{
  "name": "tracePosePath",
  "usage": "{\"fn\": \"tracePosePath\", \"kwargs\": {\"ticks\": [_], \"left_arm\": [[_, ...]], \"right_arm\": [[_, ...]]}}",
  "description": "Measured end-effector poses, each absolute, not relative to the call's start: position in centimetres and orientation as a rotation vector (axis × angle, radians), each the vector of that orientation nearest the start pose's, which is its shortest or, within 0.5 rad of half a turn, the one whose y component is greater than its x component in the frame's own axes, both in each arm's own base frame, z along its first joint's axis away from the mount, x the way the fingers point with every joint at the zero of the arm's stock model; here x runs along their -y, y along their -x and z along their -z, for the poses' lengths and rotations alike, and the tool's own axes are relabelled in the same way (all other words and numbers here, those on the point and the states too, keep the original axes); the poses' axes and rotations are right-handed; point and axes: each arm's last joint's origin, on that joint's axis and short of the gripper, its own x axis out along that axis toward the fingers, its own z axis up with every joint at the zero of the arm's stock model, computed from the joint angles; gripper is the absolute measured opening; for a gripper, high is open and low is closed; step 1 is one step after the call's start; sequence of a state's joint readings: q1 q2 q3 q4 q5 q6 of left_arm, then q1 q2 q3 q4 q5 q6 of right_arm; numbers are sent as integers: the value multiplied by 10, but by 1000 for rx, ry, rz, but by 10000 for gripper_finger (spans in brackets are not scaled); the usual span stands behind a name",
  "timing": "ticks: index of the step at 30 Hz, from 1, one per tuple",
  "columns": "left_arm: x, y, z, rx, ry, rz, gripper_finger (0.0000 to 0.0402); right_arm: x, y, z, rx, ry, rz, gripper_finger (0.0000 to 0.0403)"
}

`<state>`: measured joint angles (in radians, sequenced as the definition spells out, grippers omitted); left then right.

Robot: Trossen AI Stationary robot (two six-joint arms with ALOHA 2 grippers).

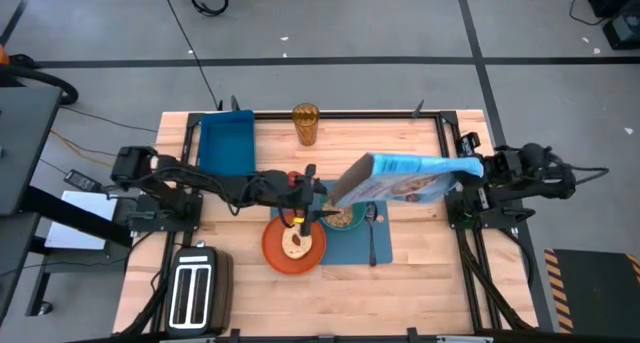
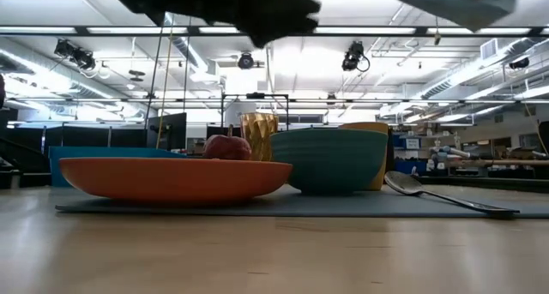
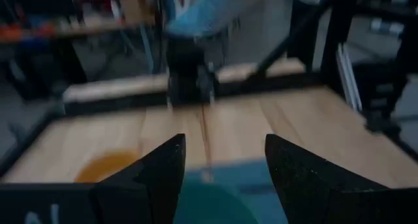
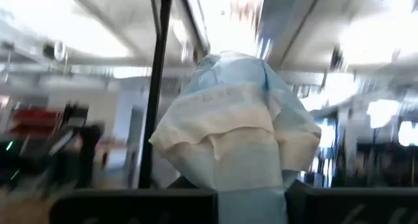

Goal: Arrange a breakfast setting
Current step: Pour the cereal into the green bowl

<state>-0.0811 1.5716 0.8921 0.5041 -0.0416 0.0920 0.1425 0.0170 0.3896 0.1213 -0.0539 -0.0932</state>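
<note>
The right gripper (image 1: 470,169) is clamped on a blue cereal box (image 1: 400,180), tipped over the teal bowl (image 1: 345,219) mid-desk. The left gripper (image 1: 318,198) hangs with fingers spread and empty, just left of the bowl, above the orange plate (image 1: 293,245) holding the bagel (image 1: 295,243). The spoon (image 1: 372,233) lies on the blue placemat (image 1: 382,251), right of the bowl.

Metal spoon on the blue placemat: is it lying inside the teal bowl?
No. In the high view the metal spoon lies flat on the blue placemat just to the right of the teal bowl, not inside it.
</note>
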Motion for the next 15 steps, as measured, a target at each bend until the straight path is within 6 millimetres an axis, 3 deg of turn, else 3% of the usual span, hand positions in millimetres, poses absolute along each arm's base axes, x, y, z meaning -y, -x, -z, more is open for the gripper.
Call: {"fn": "tracePosePath", "kwargs": {"ticks": [9,15], "left_arm": [[1,-360,-257,348,-131,-18,233],[-20,-365,-259,482,-72,47,258]], "right_arm": [[-11,-75,-262,804,123,-77,22],[-11,-87,-257,820,118,-23,22]]}}
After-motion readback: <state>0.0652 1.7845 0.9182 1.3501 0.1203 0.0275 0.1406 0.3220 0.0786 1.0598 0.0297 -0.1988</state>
